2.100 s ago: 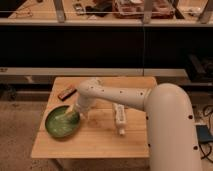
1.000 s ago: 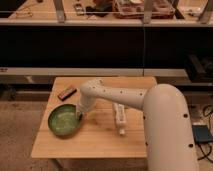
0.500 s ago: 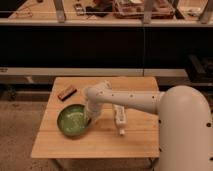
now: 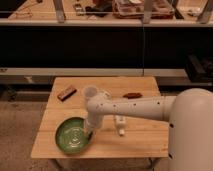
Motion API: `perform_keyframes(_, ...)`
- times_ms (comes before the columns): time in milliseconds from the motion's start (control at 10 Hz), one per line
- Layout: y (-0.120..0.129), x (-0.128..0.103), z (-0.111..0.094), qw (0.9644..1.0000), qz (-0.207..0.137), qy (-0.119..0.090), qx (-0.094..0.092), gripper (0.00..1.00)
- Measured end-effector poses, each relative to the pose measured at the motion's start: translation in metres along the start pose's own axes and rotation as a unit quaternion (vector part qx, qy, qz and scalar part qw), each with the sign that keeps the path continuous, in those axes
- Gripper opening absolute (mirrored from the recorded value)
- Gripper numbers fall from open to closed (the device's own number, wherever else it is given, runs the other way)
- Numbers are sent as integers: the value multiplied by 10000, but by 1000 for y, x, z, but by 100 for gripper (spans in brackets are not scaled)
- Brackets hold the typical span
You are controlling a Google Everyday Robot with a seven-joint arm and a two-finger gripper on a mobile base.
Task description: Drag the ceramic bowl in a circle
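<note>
Since the view 0.5 s ago, the wide, shallow, glossy green ceramic bowl (image 4: 72, 137) has slid toward the near edge of the light wooden table (image 4: 142, 142), and the gripper (image 4: 89, 131) has come down with it. I now see the bowl sitting upright in the table's front-left corner area, its paler inside facing up. The gripper is at the bowl's right rim. I cannot tell from here whether it is closed on the rim or only resting against it. My 1 white arm (image 4: 135, 107) reaches in from the right across the table's middle. Behind it stands a small white cup (image 4: 90, 91), with a brown rectangular block (image 4: 66, 93) to its left and a flat dark reddish-brown piece (image 4: 132, 95) to its right. A small white object (image 4: 120, 125) lies just beyond the arm's near side, well apart from the bowl.
</note>
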Motion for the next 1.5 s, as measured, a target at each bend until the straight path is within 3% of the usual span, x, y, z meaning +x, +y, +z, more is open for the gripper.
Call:
perform_keyframes(300, -67, -7, -16, 9949, -996, 77, -130, 0)
perform_keyframes(500, -94, 8, -22, 9929, -1178, 114, -151, 0)
perform_keyframes(600, -101, 23, -20, 9943, -1060, 65, -62, 0)
perform_keyframes(900, -89, 73, -13, 9989, -421, -53, 220, 0)
perform_keyframes(1200, -51, 106, -22, 9992, 185, 61, 342, 0)
perform_keyframes(1500, 3, 100, -31, 9976, 631, 162, 234, 0)
